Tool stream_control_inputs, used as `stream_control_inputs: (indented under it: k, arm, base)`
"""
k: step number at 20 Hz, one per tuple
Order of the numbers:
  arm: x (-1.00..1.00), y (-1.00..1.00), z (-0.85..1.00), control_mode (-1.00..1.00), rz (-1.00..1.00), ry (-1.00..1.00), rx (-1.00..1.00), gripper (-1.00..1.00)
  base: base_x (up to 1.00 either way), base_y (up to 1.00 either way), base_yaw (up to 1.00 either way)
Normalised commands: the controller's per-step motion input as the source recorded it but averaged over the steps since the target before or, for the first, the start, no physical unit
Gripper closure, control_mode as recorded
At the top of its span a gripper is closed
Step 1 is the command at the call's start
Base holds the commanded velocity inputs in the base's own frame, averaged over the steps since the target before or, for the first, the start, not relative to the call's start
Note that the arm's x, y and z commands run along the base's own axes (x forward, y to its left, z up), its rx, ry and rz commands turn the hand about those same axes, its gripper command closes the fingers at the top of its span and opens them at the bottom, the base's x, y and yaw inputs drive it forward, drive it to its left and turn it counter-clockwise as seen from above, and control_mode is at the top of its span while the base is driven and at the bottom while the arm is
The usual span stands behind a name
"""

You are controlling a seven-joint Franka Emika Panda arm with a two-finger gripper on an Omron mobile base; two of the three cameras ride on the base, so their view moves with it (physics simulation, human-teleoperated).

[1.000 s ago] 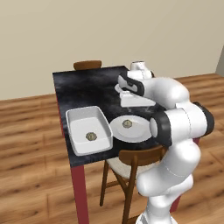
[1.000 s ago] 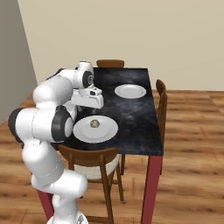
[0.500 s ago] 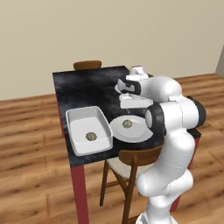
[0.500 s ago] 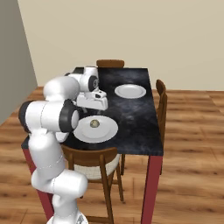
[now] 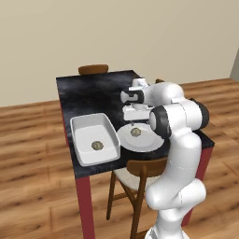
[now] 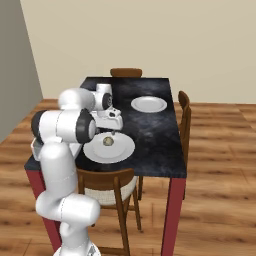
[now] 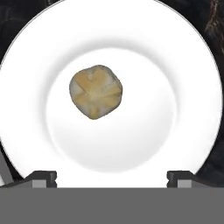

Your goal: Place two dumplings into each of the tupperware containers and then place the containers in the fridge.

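While the dark counter (image 5: 88, 93) carries everything, the deep white container (image 5: 95, 138) sits near its front left edge with one dumpling (image 5: 97, 145) lying on its floor. Just beside it to the right stands a round white plate (image 5: 148, 141) holding a second dumpling (image 7: 96, 92), and another plate (image 6: 148, 104) lies well apart toward the far right side of the counter. Above the near plate hangs the gripper (image 5: 136, 122), its fingers (image 7: 40, 179) spread wide and holding nothing, with the tan, lumpy dumpling below and untouched.
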Motion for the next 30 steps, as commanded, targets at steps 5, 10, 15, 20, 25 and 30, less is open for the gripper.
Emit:
stream_control_inputs:
  k: [5, 10, 15, 20, 25, 30]
  arm:
    - [0.01, 0.00, -0.63, -1.00, 0.06, -0.17, 0.00, -1.00]
    - [0.00, 0.00, -0.37, -1.00, 0.08, -0.22, 0.00, -1.00]
    - [0.08, 0.00, -0.28, -1.00, 0.07, -0.19, 0.02, -1.00]
    - [0.25, 0.01, -0.05, -1.00, 0.05, -0.02, 0.04, -1.00]
    - [0.24, 0.05, 0.00, -1.00, 0.02, 0.00, 0.00, -1.00]
    - [0.25, 0.08, 0.00, -1.00, 0.00, 0.02, 0.00, -1.00]
  base:
    - [0.00, 0.00, 0.00]
    - [0.00, 0.00, 0.00]
    - [0.00, 0.00, 0.00]
    - [0.00, 0.00, 0.00]
    - [0.00, 0.00, 0.00]
    - [0.00, 0.00, 0.00]
